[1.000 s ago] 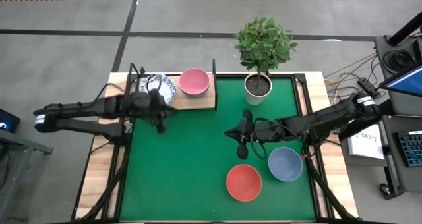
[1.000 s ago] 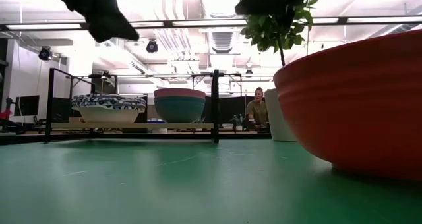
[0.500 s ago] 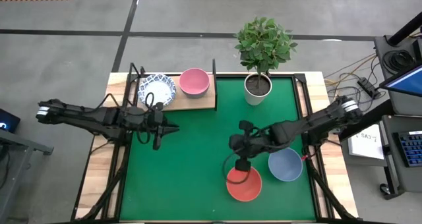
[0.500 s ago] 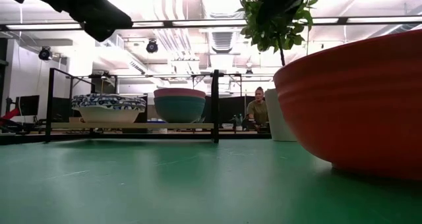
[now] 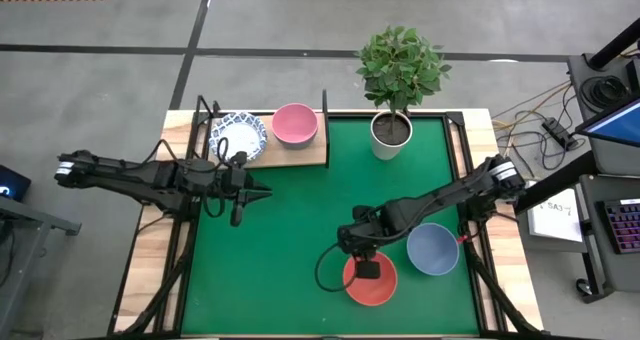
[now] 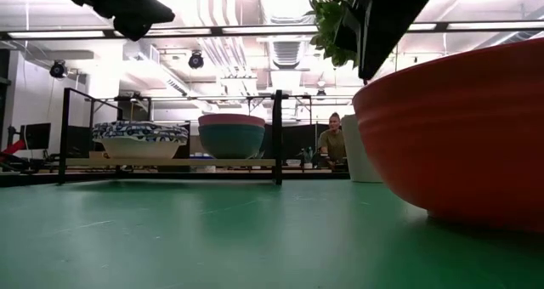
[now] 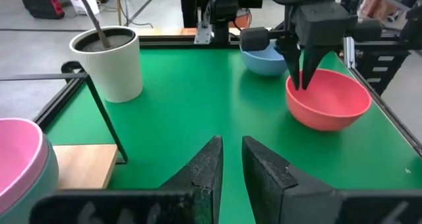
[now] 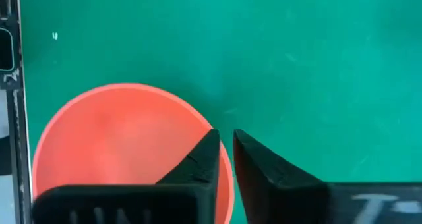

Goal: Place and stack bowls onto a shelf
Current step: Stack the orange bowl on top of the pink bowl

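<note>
The red bowl (image 5: 372,283) (image 8: 125,151) and the grey-blue bowl (image 5: 433,248) rest on their bases on the green mat. My right gripper (image 5: 362,260) (image 8: 224,138) points down over the red bowl's far rim. It is open by a narrow gap, with one finger over the inside and one over the outside. On the shelf (image 5: 300,156) stand the white bowls with blue patterned rims (image 5: 239,135) and a pink bowl (image 5: 295,123) nested in a green one (image 6: 231,140). My left gripper (image 5: 262,194) (image 7: 229,145) hovers near the shelf, narrowly open and empty.
A white plant pot (image 5: 390,130) with a leafy plant stands at the mat's far edge, right of the shelf. Thin black uprights (image 6: 277,136) frame the shelf. The mat's middle (image 5: 290,230) lies bare between the arms. A person (image 6: 331,140) sits in the room beyond.
My right gripper has moved from the mat's middle toward the near edge, tipped to point down, and lowered over the red bowl's far rim. My left gripper has drawn back from the shelf toward the near edge, then held still. No bowl has moved.
</note>
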Controlling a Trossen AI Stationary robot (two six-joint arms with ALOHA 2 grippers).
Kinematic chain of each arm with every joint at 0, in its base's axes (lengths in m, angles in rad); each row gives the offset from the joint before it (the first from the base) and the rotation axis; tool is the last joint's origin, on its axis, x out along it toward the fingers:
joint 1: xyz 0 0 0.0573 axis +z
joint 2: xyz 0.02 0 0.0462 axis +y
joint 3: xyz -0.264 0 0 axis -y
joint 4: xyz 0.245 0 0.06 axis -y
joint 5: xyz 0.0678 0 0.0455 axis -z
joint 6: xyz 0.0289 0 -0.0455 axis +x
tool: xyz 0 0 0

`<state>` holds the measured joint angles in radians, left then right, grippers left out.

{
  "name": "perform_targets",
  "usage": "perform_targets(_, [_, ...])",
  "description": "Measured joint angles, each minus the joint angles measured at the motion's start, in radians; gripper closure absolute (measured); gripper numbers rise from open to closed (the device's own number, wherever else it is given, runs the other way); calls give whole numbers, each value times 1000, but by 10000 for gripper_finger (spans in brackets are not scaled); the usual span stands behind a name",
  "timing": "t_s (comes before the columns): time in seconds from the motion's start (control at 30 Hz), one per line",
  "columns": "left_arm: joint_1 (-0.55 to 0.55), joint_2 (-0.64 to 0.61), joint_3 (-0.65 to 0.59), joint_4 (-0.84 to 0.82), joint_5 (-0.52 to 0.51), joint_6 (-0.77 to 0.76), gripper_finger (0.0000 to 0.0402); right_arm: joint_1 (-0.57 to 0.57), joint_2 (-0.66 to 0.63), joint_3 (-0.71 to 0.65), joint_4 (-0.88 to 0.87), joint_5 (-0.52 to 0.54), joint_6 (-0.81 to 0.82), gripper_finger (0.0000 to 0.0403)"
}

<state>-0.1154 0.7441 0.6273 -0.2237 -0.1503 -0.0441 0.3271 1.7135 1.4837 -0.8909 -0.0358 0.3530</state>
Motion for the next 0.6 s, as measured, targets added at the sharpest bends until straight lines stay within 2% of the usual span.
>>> perform_targets(0.33, [0, 7, 0, -2, 0, 2, 361, 2, 3, -24, -9, -13, -37, 253])
perform_targets(0.47, [0, 7, 0, -4, 0, 11, 361, 2, 3, -50, -9, -25, -41, 237])
perform_targets(0.6, [0, 7, 0, -9, 0, 27, 361, 2, 3, -80, -2, -28, -25, 242])
